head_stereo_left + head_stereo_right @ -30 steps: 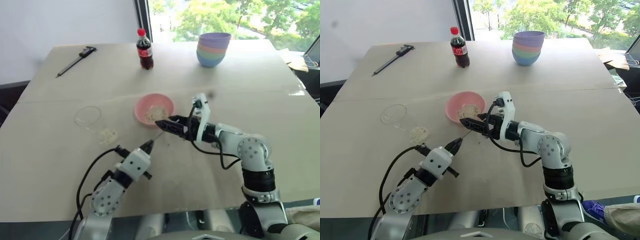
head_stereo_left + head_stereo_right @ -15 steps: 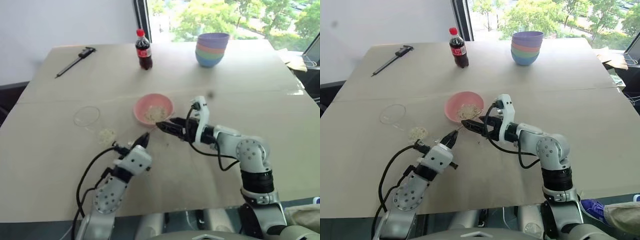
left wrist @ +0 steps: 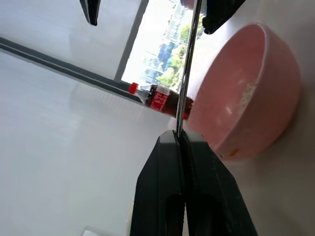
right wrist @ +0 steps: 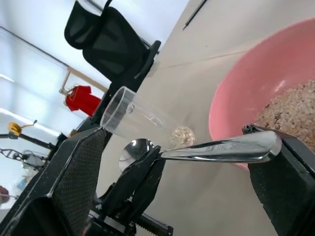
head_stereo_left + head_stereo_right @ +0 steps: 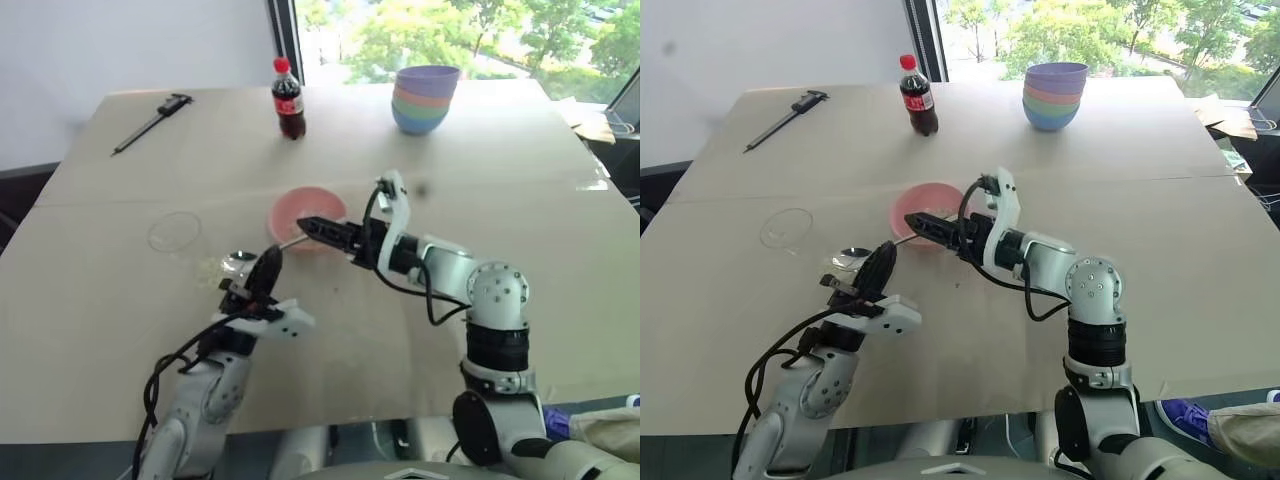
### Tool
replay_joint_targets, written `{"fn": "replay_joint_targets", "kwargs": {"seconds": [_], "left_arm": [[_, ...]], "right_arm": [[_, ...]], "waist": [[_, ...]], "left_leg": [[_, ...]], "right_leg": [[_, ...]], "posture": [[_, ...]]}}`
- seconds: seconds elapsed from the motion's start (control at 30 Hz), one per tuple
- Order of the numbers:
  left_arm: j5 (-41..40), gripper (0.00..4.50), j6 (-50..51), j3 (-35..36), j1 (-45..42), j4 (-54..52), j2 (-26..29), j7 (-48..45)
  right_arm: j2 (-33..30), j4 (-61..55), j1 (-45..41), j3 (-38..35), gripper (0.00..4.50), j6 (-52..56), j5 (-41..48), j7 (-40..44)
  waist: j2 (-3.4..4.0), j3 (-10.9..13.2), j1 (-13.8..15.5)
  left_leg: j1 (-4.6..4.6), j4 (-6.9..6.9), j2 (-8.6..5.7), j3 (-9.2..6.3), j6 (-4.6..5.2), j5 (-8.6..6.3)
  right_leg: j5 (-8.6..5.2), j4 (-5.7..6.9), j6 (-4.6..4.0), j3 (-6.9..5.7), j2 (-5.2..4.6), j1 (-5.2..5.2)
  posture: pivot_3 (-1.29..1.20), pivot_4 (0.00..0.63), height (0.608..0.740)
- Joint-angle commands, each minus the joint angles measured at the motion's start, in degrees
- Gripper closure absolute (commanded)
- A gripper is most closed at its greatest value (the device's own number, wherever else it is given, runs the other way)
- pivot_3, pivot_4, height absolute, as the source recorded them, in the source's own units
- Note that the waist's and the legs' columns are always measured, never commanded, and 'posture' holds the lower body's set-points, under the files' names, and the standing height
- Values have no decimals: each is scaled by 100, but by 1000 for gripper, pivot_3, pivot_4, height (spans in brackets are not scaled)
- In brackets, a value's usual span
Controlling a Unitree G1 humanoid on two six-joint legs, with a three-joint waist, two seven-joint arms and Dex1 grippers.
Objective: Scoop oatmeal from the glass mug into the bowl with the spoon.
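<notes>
Left pincer [image 5: 883, 262] now raised — shiny silver spoon [image 4: 206, 147] level beside pink bowl [image 5: 940, 195].

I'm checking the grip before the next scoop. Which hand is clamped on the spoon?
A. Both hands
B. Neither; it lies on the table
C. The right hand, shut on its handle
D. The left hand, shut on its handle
D: the left hand is shut on the spoon, while the right hand stands open around the handle's end.
</notes>
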Motion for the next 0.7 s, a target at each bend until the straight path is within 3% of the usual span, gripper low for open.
{"fn": "replay_joint_targets", "kwargs": {"seconds": [0.03, 0.23, 0.37, 0.47, 0.6, 0.7], "left_arm": [[185, 4483, -25, -19, -47, -222, -23, 221], [237, 4483, -37, -44, -50, -212, -63, 241], [249, 4500, -54, -31, -28, -198, -38, 221], [264, 4500, -85, -55, -29, -188, 4, 184], [227, 4500, -67, -56, -32, -173, 22, 157], [80, 4500, -94, -109, -76, -120, 62, 16]], "right_arm": [[206, 7, -151, -182, 0, 101, 339, -316], [321, 202, -266, -296, 0, -124, 470, -663], [322, 247, -280, -284, 1224, -205, 618, -769], [344, 259, -293, -272, 2875, -232, 770, -850], [320, 270, -281, -203, 4477, -239, 994, -962], [291, 271, -250, -124, 4477, -324, 1165, -1092]], "waist": [[0, 0, -1], [0, 0, -13], [0, 0, -18], [0, 0, -21], [0, 0, -25], [0, 0, -31]], "left_leg": [[-1, 0, 0, 1, 0, 0], [-2, 0, 0, 5, 1, 0], [-1, 0, 1, 5, 2, 0], [-2, 0, 1, 5, 2, 0], [-1, 0, 2, 7, 2, 0], [-2, 0, 2, 7, 3, 1]], "right_leg": [[0, 0, 0, 0, 0, 0], [0, 4, 0, 2, 1, -4], [0, 8, 0, 2, 4, -5], [0, 9, 0, 2, 4, -5], [0, 9, 0, 4, 5, -6], [0, 10, 0, 3, 5, -6]], "posture": [[0, 150, 740], [0, 150, 740], [0, 150, 740], [0, 150, 740], [0, 150, 740], [0, 150, 740]]}}
